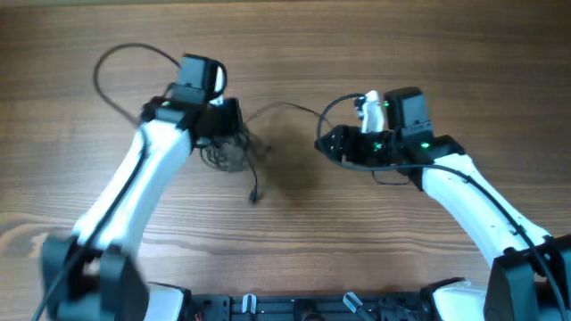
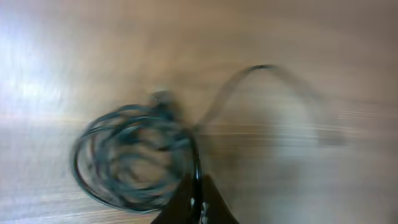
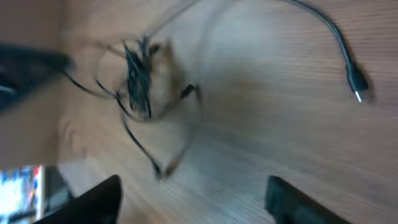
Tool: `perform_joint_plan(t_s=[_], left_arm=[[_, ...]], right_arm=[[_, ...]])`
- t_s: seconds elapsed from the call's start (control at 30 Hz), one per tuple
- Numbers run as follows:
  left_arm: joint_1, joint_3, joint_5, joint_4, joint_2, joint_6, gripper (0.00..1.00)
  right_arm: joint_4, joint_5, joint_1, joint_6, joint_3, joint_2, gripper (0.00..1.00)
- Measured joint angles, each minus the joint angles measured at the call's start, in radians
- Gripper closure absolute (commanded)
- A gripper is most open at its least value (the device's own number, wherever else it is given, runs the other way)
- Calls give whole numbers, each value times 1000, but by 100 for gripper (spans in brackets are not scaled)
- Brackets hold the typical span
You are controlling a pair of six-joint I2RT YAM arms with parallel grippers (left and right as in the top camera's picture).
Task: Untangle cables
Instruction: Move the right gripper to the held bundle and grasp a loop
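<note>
left tool (image 2: 196, 190): pressed together, and it looks to be pinching one strand where it leaves the coil; the view is blurred, so that grip is a judgement.
right tool (image 3: 193, 186): spread wide, nothing between its fingers, held over bare table (image 1: 294, 241).
cables (image 1: 230, 152): a small tangled coil hanging from the left tool, clear of the table. one plug end (image 1: 254, 196) trails toward the robot's base.
free strand (image 1: 285, 108): leaves the coil and runs across toward the right arm. in the right wrist view a cord with a plug tip (image 3: 357, 84) lies off to the upper right, apart from the coil.
which way: from the right tool the coil lies ahead and to its left, well apart. the free strand is the part closest to it.
long axis: the free strand runs roughly left to right, along the line between the two tools.
nearer arm: left for the coil, right for the strand's far end.
coming move, as a guess: the left tool anchors the coil while the right tool takes the strand and draws it away along that line.
</note>
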Motion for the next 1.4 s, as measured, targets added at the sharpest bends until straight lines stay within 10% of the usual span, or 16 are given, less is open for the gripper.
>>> perform_joint_plan(t_s=[0.2,0.57,0.83,1.4], left_arm=[[0,16,101,-41,-219,57,96],[0,16,245,-57,-347,69,96],[0,16,355,-56,-363,70,96],[0,16,551,-16,-363,95,96]], right_arm=[[67,-35,119,-28,-2,0,85],[164,-24,210,19,-2,0,76],[228,-23,289,52,-2,0,49],[401,43,294,297,-2,0,70]])
